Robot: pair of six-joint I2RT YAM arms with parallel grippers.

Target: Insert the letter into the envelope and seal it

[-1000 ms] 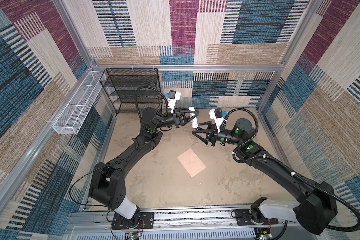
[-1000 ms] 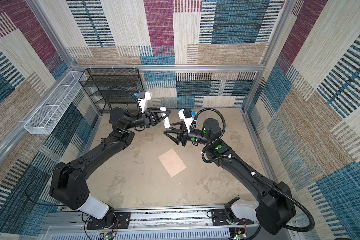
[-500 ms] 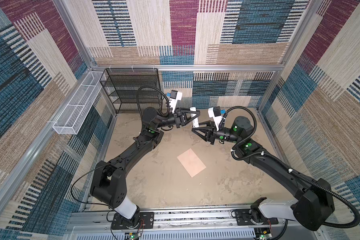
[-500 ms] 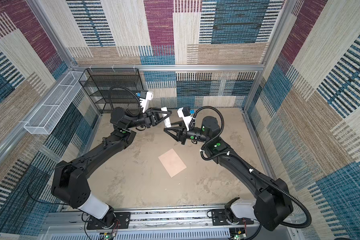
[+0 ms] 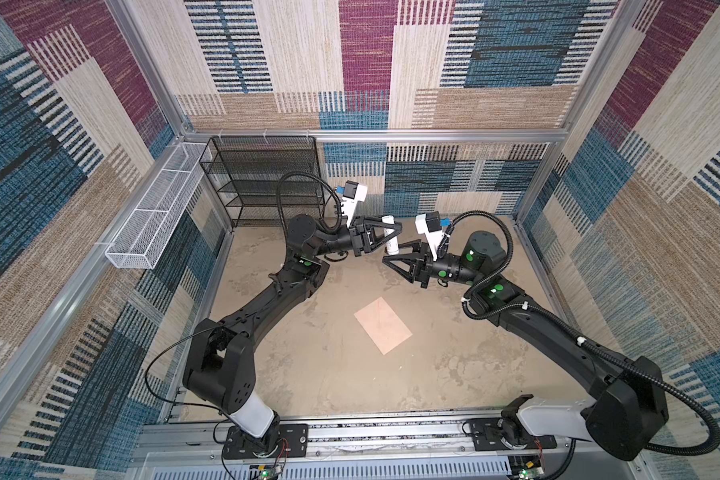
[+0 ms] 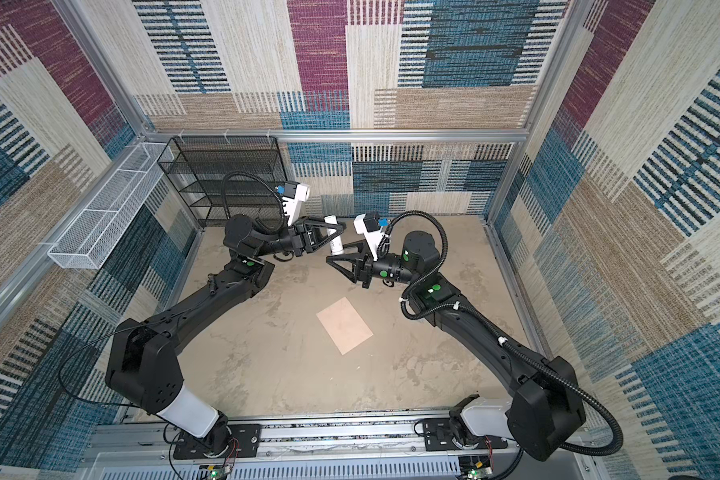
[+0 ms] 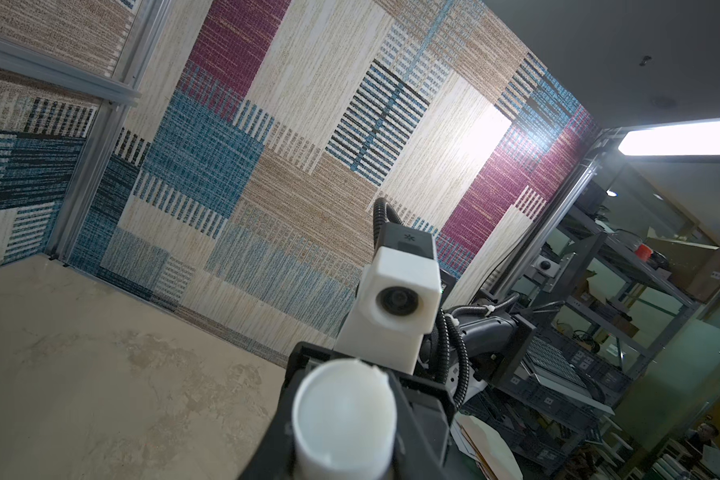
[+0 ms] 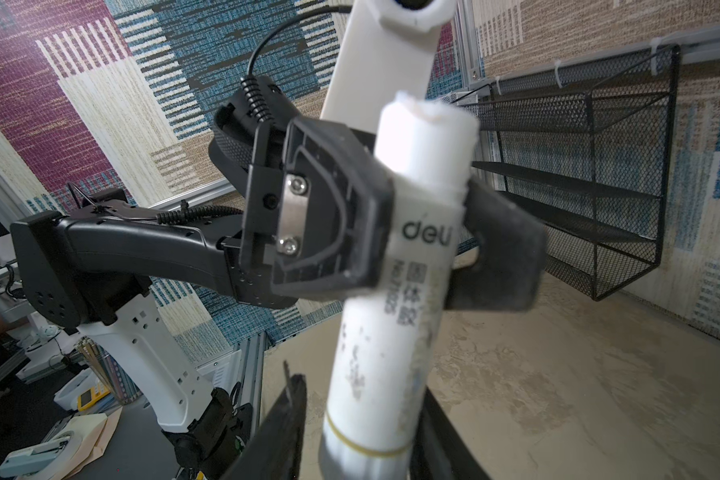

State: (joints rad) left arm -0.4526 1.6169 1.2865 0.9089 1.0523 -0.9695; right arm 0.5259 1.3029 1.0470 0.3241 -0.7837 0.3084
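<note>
The peach envelope [image 5: 383, 325] [image 6: 344, 325] lies flat and closed in the middle of the table, with neither arm near it. The letter does not show in any view. High above the table's far half, my left gripper [image 5: 389, 235] [image 6: 335, 232] [image 8: 425, 232] is shut on a white glue stick [image 5: 390, 241] [image 6: 334, 237] [image 7: 344, 415] [image 8: 408, 291] around its middle. My right gripper [image 5: 395, 252] [image 6: 339, 252] [image 8: 362, 449] faces it, jaws straddling the stick's lower end. A gap shows between one finger and the tube.
A black wire shelf [image 5: 267, 178] stands at the back left corner. A white wire basket [image 5: 154, 216] hangs on the left wall. Patterned walls enclose the table [image 5: 329, 374], and a metal rail [image 5: 371, 432] runs along its front edge.
My right gripper has moved a little toward the glue stick and its jaws have narrowed around the stick's lower end. The left arm has shifted slightly to the right; the envelope has not moved.
</note>
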